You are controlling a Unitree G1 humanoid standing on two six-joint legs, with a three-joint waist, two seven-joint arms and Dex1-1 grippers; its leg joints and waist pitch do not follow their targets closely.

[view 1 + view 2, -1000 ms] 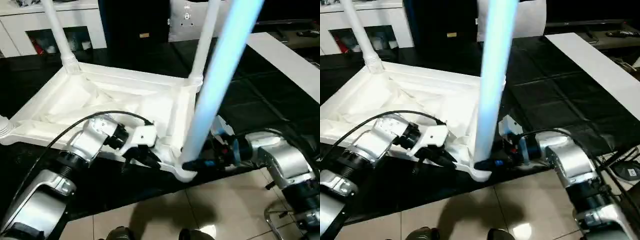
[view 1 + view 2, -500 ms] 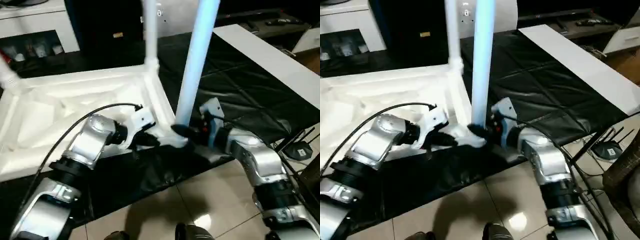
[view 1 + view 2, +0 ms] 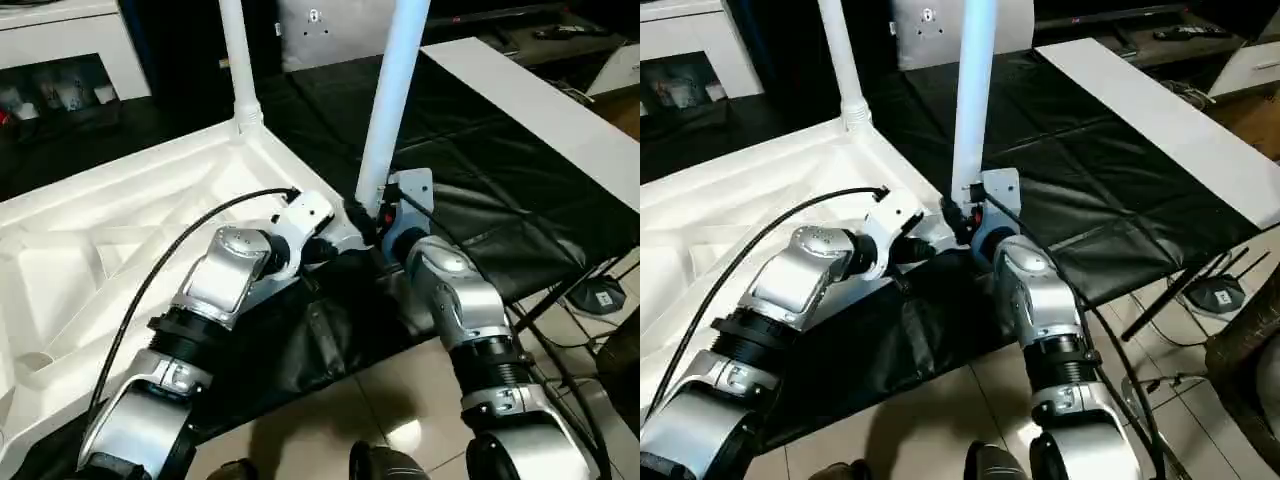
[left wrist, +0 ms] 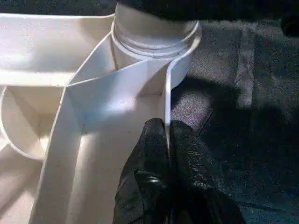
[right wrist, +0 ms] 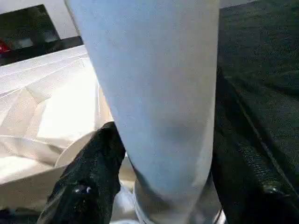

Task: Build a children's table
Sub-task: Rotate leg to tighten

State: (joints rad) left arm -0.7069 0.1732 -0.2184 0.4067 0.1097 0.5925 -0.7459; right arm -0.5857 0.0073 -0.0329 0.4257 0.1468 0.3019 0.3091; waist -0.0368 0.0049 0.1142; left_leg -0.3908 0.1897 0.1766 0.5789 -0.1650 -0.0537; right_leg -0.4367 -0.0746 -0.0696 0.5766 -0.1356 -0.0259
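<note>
White ribbed plastic fills the near scene: the upturned rectangular children's table top (image 3: 120, 250), hollow underside up, lies on a black-covered bench (image 3: 470, 190). At its near corner, the left gripper (image 4: 167, 154) has its black fingers (image 4: 149, 154) pressed almost together, pinching the thin edge wall of the top just beside the corner socket. The right gripper (image 5: 154, 154) straddles the base of a long round tapering white leg (image 3: 392, 100) standing upright in that socket; one finger (image 5: 93, 172) lies against the leg's side, but I cannot tell whether the grip is firm or loosening.

Judging from this, the main risk is the leg sitting cocked or half-seated: if the right fingers let go early, it could lean or drop out. The left pinch is on a narrow wall and might slip, letting the top slide on the smooth black cover toward the near edge of the bench.

Farther back, a second white leg (image 3: 238, 60) stands upright in the next corner. Beyond it on the right lies a flat white board (image 3: 540, 110).
</note>
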